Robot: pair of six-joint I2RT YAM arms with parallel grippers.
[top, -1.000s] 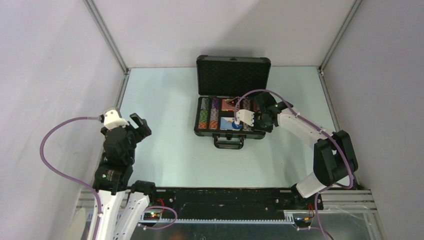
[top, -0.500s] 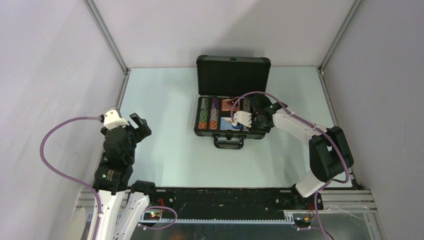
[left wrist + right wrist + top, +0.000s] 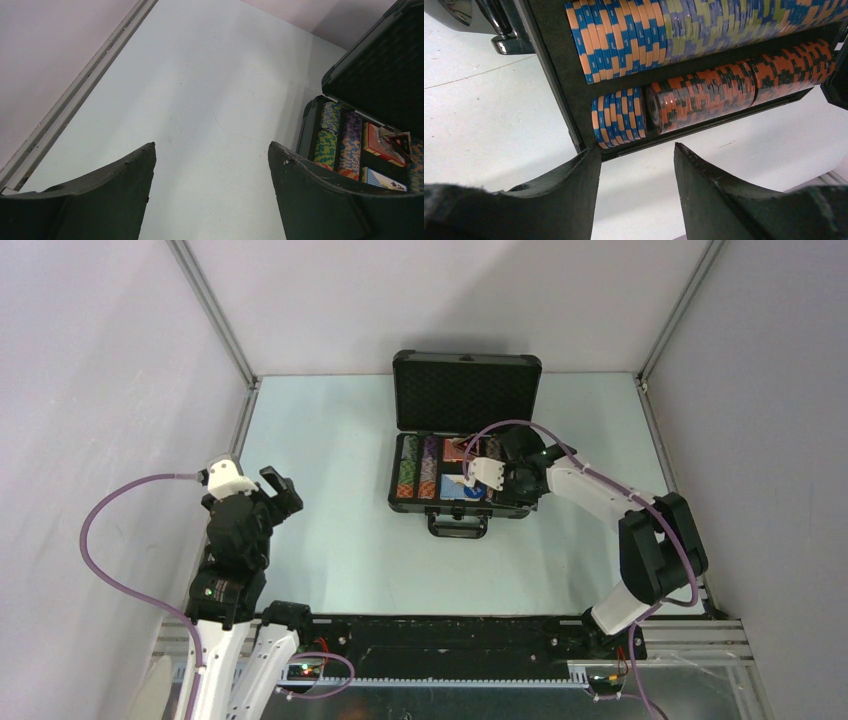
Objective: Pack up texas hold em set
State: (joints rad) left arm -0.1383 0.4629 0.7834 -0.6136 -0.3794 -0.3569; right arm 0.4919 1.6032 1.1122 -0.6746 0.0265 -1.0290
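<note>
The black briefcase (image 3: 466, 390) sits open towards the far middle of the table (image 3: 330, 440), its foam-lined lid standing upright at the back and its handle (image 3: 458, 527) facing the arms. Rows of multicoloured chips (image 3: 327, 137) lie on edge in the left part of the base. Beside them lies the red-patterned card deck (image 3: 376, 142) with a dark triangular marker (image 3: 400, 144) on top, and a blue-backed pack (image 3: 382, 179) sits nearer the front. The right arm (image 3: 600, 495) reaches across the right side of the case, with its wrist low over the base. In its wrist view the right gripper (image 3: 636, 152) has its fingers apart with nothing between them. It hangs just outside the case wall, with bare table under the gap. Just beyond the fingertips lies a short stack of blue-and-orange chips (image 3: 619, 117), a small gap away from a long row of orange-and-black chips (image 3: 724, 85) in the same slot. A fuller row of blue, orange and yellowish chips (image 3: 704, 22) fills the next slot, and a chrome fitting (image 3: 499, 30) shows at the case's corner. The left gripper (image 3: 280, 488) is well apart from the case, raised over the left side of the table. Its fingers (image 3: 125, 175) are spread wide and hold nothing, with only table surface between them and the open case off to the right
</note>
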